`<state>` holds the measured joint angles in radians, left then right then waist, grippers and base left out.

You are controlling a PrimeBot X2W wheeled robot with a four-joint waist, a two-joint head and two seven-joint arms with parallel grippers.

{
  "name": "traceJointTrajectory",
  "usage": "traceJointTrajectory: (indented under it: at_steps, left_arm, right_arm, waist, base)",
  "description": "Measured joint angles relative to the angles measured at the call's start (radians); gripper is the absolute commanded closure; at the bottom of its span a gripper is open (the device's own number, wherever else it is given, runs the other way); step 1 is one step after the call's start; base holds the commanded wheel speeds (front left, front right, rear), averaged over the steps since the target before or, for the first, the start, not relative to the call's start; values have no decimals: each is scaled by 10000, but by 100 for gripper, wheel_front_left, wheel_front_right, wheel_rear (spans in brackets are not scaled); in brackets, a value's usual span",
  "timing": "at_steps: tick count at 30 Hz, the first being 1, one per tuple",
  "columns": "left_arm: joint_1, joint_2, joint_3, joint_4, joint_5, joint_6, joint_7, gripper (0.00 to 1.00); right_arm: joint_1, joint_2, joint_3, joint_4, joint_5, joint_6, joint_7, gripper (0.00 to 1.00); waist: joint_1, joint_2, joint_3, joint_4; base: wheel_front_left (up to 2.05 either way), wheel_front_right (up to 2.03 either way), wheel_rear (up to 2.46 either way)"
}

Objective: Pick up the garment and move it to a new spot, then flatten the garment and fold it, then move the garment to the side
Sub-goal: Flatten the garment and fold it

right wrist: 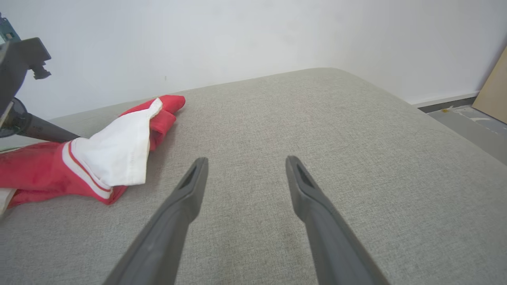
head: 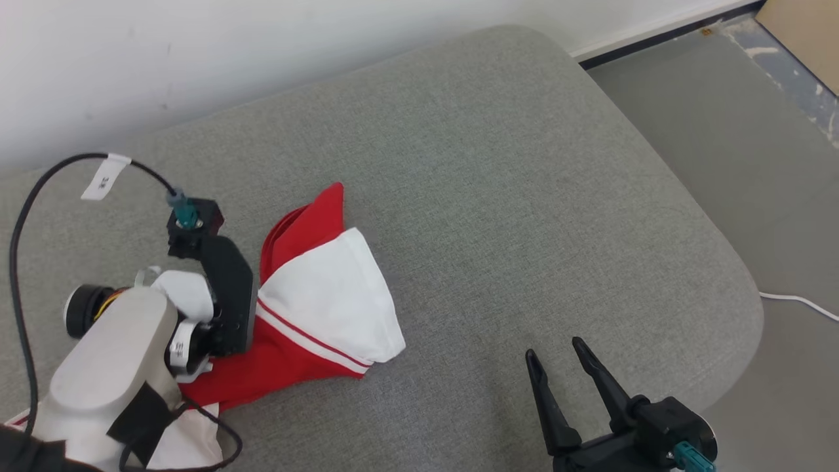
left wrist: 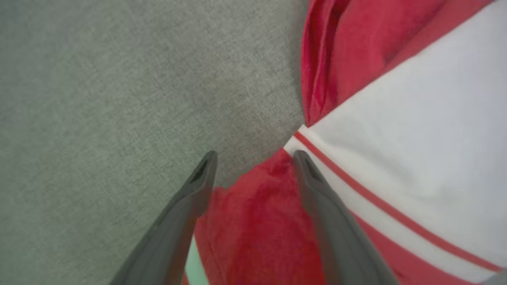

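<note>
The garment (head: 321, 308) is red and white with thin red stripes, lying bunched on the left of a grey cushion (head: 491, 164). My left gripper (left wrist: 253, 158) points down at its left edge, open; the right finger rests over red cloth and the left finger (left wrist: 198, 186) is over bare cushion. Nothing is pinched between them. In the head view the left wrist (head: 226, 295) covers that edge of the garment (left wrist: 396, 138). My right gripper (head: 554, 347) hovers open and empty over bare cushion at the lower right, well apart from the garment (right wrist: 107, 158).
A white wall (head: 196, 52) runs behind the cushion. The cushion's rounded right edge drops to grey floor (head: 754, 131), where a white cable (head: 799, 301) lies. A brown board (head: 806, 33) leans at the far right. The left arm's black cable (head: 19, 249) loops over the cushion.
</note>
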<state>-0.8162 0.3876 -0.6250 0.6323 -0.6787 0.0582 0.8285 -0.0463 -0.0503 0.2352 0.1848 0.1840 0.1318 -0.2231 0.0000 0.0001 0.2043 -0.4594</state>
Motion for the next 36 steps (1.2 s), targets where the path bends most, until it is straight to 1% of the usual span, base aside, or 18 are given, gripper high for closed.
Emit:
traceJointTrajectory:
  at_steps: [3,4,5,6,7,8,9,13,16,18,20,28,31,32,33,34,36]
  left_arm:
    - [142,86,-8,23,-31,33,107,0]
    - [142,115,-6,19,-54,31,132,11]
    - [141,140,-4,13,-75,17,140,49]
    - [140,148,-6,4,-90,-56,176,57]
    - [140,142,-8,-8,-117,-79,236,83]
    - [135,130,-10,-29,-186,-155,307,83]
    - [135,100,-27,-42,-259,-211,430,100]
    - [156,8,-169,-146,-385,-320,721,100]
    - [225,-65,-159,-303,-401,-328,447,100]
    - [270,-194,-50,-449,-395,-316,-215,100]
    - [209,-441,128,-629,-364,-288,-1034,100]
    - [-699,-1649,600,-982,-464,-686,-3369,100]
    - [-1193,-2293,736,-1200,-508,-941,-4370,100]
    - [-1193,-2293,736,-1200,-508,-941,-4370,100]
    - [-1399,-2489,727,-1312,-510,-1154,-4692,100]
    - [-1601,-2729,819,-1450,-556,-1210,-5156,100]
    - [-2027,-3012,886,-1722,-627,-1392,-5927,100]
  right_arm:
    - [-85,6,-2,-10,4,0,-31,0]
    - [-87,-2,-48,-4,2,0,-33,0]
    - [-86,-4,-81,4,0,0,-35,0]
    - [-86,-4,-113,12,-12,0,-48,0]
    - [-86,-2,-128,17,-12,0,-54,0]
    - [-86,0,-153,33,-12,0,-58,0]
    - [-85,0,-174,52,-12,0,-58,0]
    - [-93,-6,-88,79,6,0,-54,0]
    - [-107,0,-23,132,10,0,-48,0]
    - [-108,0,0,182,10,0,-25,0]
    - [-109,2,12,234,8,0,-2,0]
    - [-83,2,35,313,-65,0,163,0]
    - [49,2,2,307,-102,0,219,0]
    - [49,2,2,307,-102,0,219,0]
    - [90,2,-15,305,-130,0,265,0]
    - [120,2,-23,297,-161,0,291,0]
    - [174,2,-29,265,-186,0,309,0]
  waist:
    - [-1,-1,141,-113]
    - [-1,-1,184,-148]
    - [-1,-1,225,-179]
    - [-1,-1,262,-205]
    - [-1,-1,289,-222]
    - [-1,-1,305,-230]
    - [0,-1,305,-225]
    - [0,-1,211,-141]
    - [0,0,96,-59]
    - [0,-1,4,-6]
    - [0,0,-108,36]
    - [0,0,-713,51]
    - [0,0,-958,15]
    - [0,0,-958,15]
    - [-1,-1,-1037,2]
    - [0,-1,-1116,-12]
    - [-1,-1,-1258,-40]
  base:
    - [0,0,0]
    - [0,0,0]
    - [0,0,0]
    - [0,0,0]
    - [0,0,0]
    - [0,0,0]
    - [0,0,0]
    - [0,0,0]
    - [0,0,0]
    - [0,0,0]
    - [0,0,0]
    - [0,0,0]
    - [0,0,0]
    - [0,0,0]
    - [0,0,0]
    - [0,0,0]
    - [0,0,0]
